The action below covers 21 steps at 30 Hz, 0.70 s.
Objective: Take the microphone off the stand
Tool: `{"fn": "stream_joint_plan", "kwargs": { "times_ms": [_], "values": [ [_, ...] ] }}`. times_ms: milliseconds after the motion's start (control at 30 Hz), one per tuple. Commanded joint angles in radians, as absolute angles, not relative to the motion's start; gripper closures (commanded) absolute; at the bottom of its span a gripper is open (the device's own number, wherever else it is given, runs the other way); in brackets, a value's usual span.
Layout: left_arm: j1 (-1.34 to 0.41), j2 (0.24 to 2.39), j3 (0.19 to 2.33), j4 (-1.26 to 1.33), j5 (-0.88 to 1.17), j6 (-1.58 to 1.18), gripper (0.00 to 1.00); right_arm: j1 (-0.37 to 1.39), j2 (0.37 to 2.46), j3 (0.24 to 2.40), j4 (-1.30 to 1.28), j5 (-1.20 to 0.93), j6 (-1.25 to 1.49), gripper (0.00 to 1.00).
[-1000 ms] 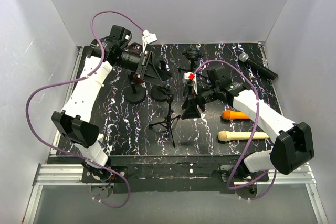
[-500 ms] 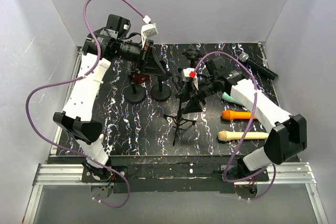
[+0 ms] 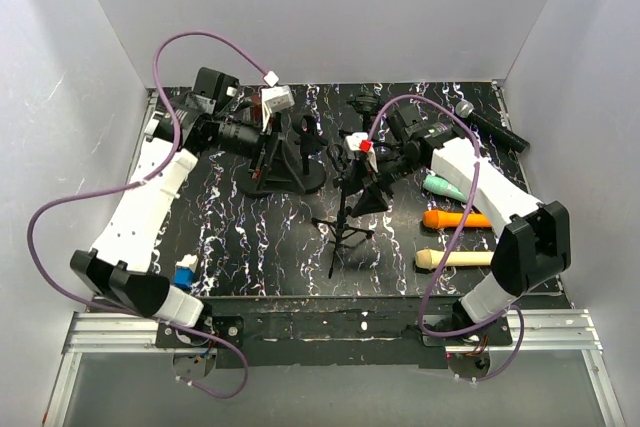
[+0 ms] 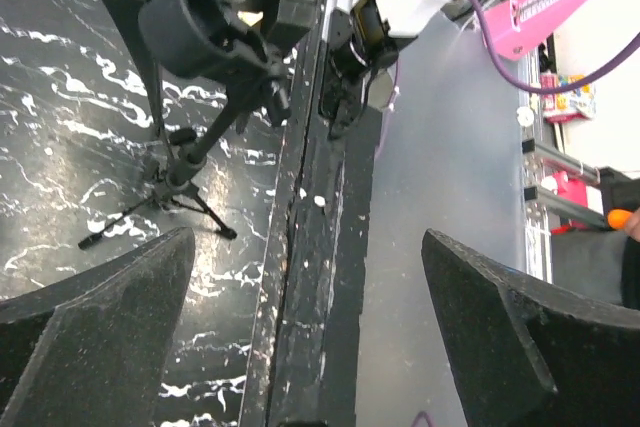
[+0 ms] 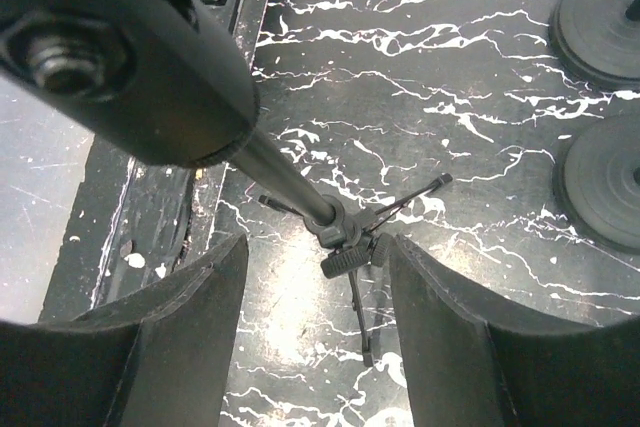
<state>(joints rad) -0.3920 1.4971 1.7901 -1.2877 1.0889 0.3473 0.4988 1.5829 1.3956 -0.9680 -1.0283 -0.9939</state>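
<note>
1. The black marbled table (image 3: 230,237) carries the whole scene. Both arms reach in toward its middle, where the tripod stand (image 5: 335,229) stands on spread legs. A pair of round-base stands (image 3: 258,183) sits just to its left.
2. The right gripper (image 5: 318,247), plainly the nearer of the two, hangs at the head of the tripod stand. Its fingers are parted and empty, with the slim shaft just beyond their tips. Nothing is pinched higher up at the head.
3. The left gripper (image 4: 308,247) sits beside the round-base stands, jaws spread wide with nothing between them. It faces across the table toward the tripod stand, which lies ahead and off to one side of the gap rather than inside it.
4. The shaft of the tripod stand rises close to upright from the leg hub. The right wrist camera looks down along it from the head.
5. An empty, ring-shaped microphone (image 4: 190,27) clip sits at the very top of that shaft. It lies across the shaft rather than along it, with one round end turned toward the left gripper.
</note>
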Motion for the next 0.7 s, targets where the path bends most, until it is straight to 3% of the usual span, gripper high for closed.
{"fn": "stream_joint_plan", "kwargs": {
  "times_ms": [0, 267, 467, 667],
  "values": [
    [-0.402, 1.44, 1.724, -1.051, 1.104, 0.183, 0.02, 0.485, 1.522, 1.374, -0.986, -1.032, -0.951, 0.34],
    [-0.486, 1.47, 1.588, -0.625, 0.915, -0.256, 0.02, 0.482, 1.339, 1.273, -0.764, -0.882, -0.642, 0.34],
    [-0.488, 1.465, 1.509, -0.471, 0.925, -0.377, 0.02, 0.48, 1.227, 1.172, -0.623, -0.796, -0.508, 0.32],
    [-0.488, 1.488, 1.503, -0.407, 0.995, -0.406, 0.17, 0.48, 1.215, 1.164, -0.627, -0.764, -0.454, 0.33]
  ]
}}
